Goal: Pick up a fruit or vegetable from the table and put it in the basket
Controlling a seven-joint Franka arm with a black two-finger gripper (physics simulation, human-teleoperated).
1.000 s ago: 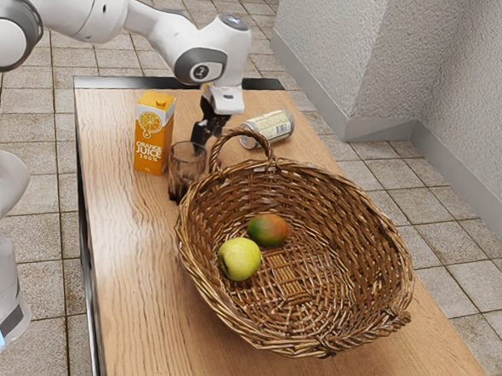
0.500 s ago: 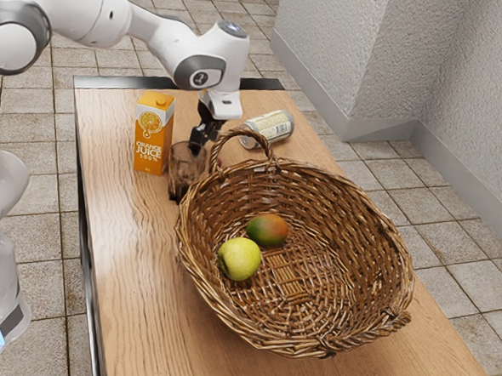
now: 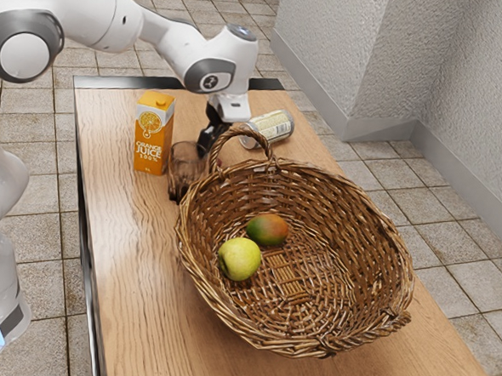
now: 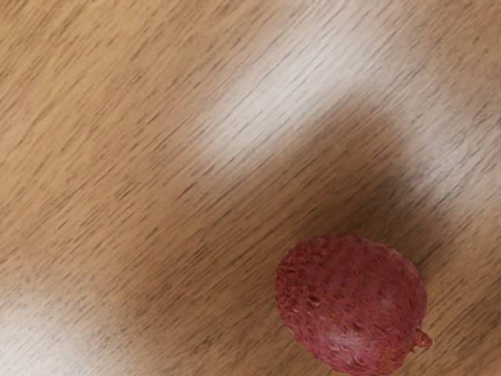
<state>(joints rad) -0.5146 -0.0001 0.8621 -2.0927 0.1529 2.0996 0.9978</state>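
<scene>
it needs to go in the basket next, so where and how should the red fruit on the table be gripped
Best from straight above, I'd judge, since the red fruit lies on the table with its top exposed. Grip its rounded middle from two opposite sides, across the line to the small stem, which sticks out at one end.

Exterior view set high and farther back at the arm's [image 3: 169, 38] side, slanted down over basket [image 3: 354, 207] and table [image 3: 129, 289] — wrist view aimed down from close above, table wood shared by both
</scene>
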